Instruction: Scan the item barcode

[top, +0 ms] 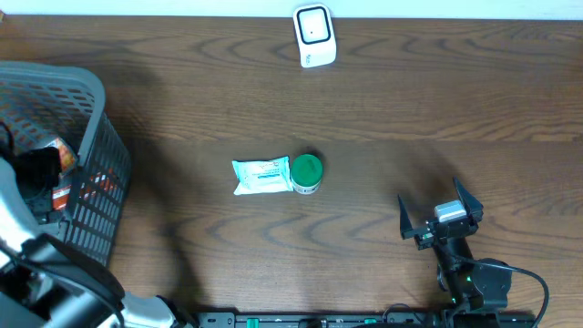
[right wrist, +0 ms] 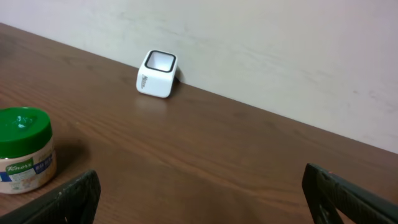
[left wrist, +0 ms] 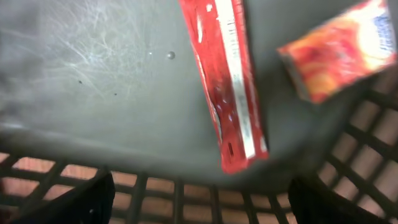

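From above, the scanner [top: 314, 36], a small white box with a dark window, stands at the far edge of the brown wooden surface [top: 182, 91], near the middle. In the centre lies a pale blue-and-white packet [top: 261, 176], its print too small to read. A jar [top: 306, 171] with a green lid touches its right end. A grey basket [top: 64, 77] sits at the left edge and is cut off by the frame, with red and orange goods showing through its mesh. The left arm [top: 55, 264] comes up from the near left corner into the basket, and its end is lost among dark shapes there. The right arm [top: 474, 282] rests at the near right, well apart from the jar. The right pincer [top: 440, 212] is released and empty, its two fingers spread wide.

The left wrist camera looks down on the scratched grey basket floor. A long red sachet [left wrist: 227, 87] lies there with a white strip of print, and an orange carton [left wrist: 339, 50] is cut off at the far right corner. Both labels are too blurred to read. The left pincer [left wrist: 205, 205] is released, its fingers [left wrist: 81, 202] far apart at the bottom corners, holding nothing.

The right wrist camera shows the jar at the left edge, partly cut off, with "Knorr" on its label. The scanner stands beyond it against the pale wall [right wrist: 280, 50].
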Available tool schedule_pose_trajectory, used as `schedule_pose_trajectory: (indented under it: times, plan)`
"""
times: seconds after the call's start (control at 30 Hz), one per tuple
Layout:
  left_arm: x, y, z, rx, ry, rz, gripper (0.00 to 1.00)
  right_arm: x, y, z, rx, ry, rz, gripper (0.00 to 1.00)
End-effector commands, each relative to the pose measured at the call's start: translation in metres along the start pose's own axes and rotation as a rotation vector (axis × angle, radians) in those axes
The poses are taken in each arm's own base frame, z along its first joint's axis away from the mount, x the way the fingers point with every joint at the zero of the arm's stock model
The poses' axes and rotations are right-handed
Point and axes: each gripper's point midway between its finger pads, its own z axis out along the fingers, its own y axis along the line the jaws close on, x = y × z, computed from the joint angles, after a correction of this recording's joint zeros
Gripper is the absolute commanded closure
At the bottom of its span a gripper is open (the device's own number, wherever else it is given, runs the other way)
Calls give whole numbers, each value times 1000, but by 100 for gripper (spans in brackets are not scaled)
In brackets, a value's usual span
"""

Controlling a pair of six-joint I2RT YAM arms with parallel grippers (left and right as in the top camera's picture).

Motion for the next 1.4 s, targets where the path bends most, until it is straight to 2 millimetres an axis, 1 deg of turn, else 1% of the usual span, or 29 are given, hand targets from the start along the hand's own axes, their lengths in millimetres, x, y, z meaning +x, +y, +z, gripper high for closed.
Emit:
schedule_pose_trajectory:
  times: [0.0,0.1,0.13,0.27,0.5,0.63,0.67,0.7,0.73,0.8,0.83,0.9,0.97,1.03,1.13,1.27,1.37]
  plan:
    - [0,4,29,-88,3,-59,9,2,-1,0,4,8,15,1]
    - [0,2,55,-131,27,-63,9,2,-1,0,4,8,15,1]
    - [0,2,59,-137,30,-63,9,2,-1,0,4,8,15,1]
    - [-2,0,84,-163,45,-62,8,2,-1,0,4,8,15,1]
    - [-2,-2,115,-195,65,-60,8,2,-1,0,4,8,15,1]
    - [1,2,127,-226,80,-51,8,2,-1,0,4,8,15,1]
    - [3,5,131,-240,88,-47,11,2,-1,0,4,8,15,1]
    - [5,7,133,-254,96,-46,21,2,-1,0,4,8,15,1]
    - [6,9,134,-262,102,-43,35,2,-1,0,5,8,15,1]
    - [8,13,133,-278,112,-35,57,2,-1,0,4,8,15,1]
    - [8,13,132,-277,115,-23,63,2,-1,0,5,8,15,1]
    - [7,12,127,-280,120,1,73,2,-1,0,5,8,15,1]
    - [3,9,112,-281,126,26,87,2,-1,0,4,8,15,1]
    - [-1,5,95,-277,125,35,92,2,-1,0,5,8,15,1]
    - [-11,-4,61,-249,112,44,93,2,-1,0,4,8,15,1]
    - [-29,-18,-2,-162,58,58,93,2,-1,0,4,8,15,1]
    - [-40,-24,-55,-69,-9,42,92,2,-1,0,5,8,15,1]
